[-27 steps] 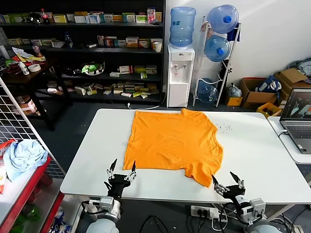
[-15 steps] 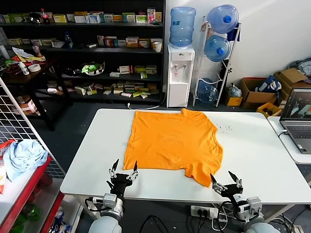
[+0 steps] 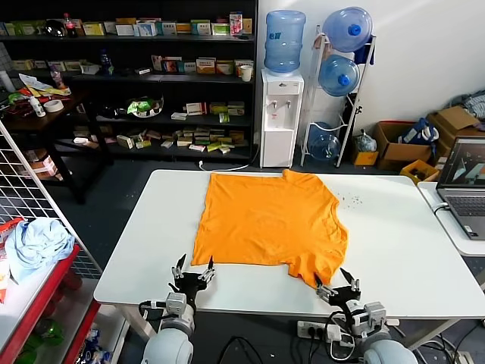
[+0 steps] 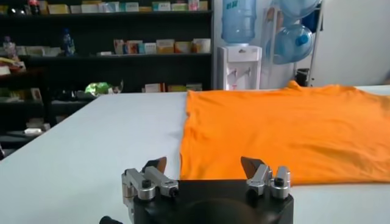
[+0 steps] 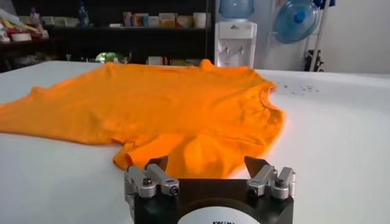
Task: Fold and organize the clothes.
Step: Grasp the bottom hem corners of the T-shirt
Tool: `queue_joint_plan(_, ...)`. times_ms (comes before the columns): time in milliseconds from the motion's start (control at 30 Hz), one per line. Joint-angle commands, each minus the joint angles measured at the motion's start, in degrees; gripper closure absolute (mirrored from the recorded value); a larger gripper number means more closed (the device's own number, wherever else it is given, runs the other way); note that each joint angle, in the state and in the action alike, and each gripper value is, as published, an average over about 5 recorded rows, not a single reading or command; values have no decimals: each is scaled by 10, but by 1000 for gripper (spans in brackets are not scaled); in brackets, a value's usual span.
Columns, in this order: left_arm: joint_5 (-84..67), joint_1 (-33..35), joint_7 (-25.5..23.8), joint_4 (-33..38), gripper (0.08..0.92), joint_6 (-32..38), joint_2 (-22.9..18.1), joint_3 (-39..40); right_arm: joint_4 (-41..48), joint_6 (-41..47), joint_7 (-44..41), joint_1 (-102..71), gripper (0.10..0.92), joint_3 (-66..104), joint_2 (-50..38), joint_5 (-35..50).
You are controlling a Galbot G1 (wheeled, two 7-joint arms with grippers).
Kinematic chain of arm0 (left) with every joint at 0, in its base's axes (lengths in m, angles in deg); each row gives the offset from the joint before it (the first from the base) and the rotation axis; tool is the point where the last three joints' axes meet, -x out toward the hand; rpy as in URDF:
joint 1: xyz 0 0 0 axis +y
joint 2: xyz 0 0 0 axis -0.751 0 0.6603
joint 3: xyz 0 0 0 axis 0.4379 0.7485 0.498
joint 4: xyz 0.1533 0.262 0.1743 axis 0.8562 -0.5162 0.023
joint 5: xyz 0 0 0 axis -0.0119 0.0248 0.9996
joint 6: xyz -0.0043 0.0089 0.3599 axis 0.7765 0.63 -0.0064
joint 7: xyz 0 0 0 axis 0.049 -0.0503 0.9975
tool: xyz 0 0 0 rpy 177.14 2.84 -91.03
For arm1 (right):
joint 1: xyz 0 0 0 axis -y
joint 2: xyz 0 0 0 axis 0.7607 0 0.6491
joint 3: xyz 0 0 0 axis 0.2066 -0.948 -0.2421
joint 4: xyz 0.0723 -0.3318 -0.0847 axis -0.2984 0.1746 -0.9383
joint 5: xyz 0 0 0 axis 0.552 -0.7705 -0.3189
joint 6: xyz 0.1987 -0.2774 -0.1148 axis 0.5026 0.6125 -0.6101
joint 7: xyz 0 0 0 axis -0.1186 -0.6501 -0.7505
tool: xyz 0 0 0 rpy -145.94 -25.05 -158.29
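Observation:
The bright orange T-shirt (image 3: 269,220) lies spread flat on the white table (image 3: 394,243), plain side up, one sleeve (image 3: 322,269) bunched at its near right corner. My left gripper (image 3: 194,267) is open and empty just before the shirt's near left corner; the shirt's edge (image 4: 268,140) shows beyond its fingers. My right gripper (image 3: 336,283) is open and empty at the table's front edge, just short of the bunched sleeve (image 5: 183,152).
A laptop (image 3: 466,186) sits on a side table at the right. A light blue cloth bundle (image 3: 34,246) lies in a wire rack at the left. Shelves, a water dispenser (image 3: 282,114) and bottles stand behind the table.
Both grippers have come down lower toward the table. The right one has also shifted left toward the bunched sleeve. The shirt has not moved.

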Motion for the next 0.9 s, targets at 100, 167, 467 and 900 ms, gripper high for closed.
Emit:
queue_joint_plan(100,-12,-14,5,-21,177,-18,0,0,25,1,1,20,334,-18,1,-6)
queue_joint_plan(167,-15,-16,6,-25,177,-18,1,-2,29,1,2,24,394,-19,4,-8)
queue_joint_plan(467,-27,-22,3,-48,286,-16,4,-5,33,3,4,25,654,-22,9,-15)
queue_joint_plan(900,-25,-13,4,-38,658,3,5,-3,-4,12,11,0,900,-16,-1,-21)
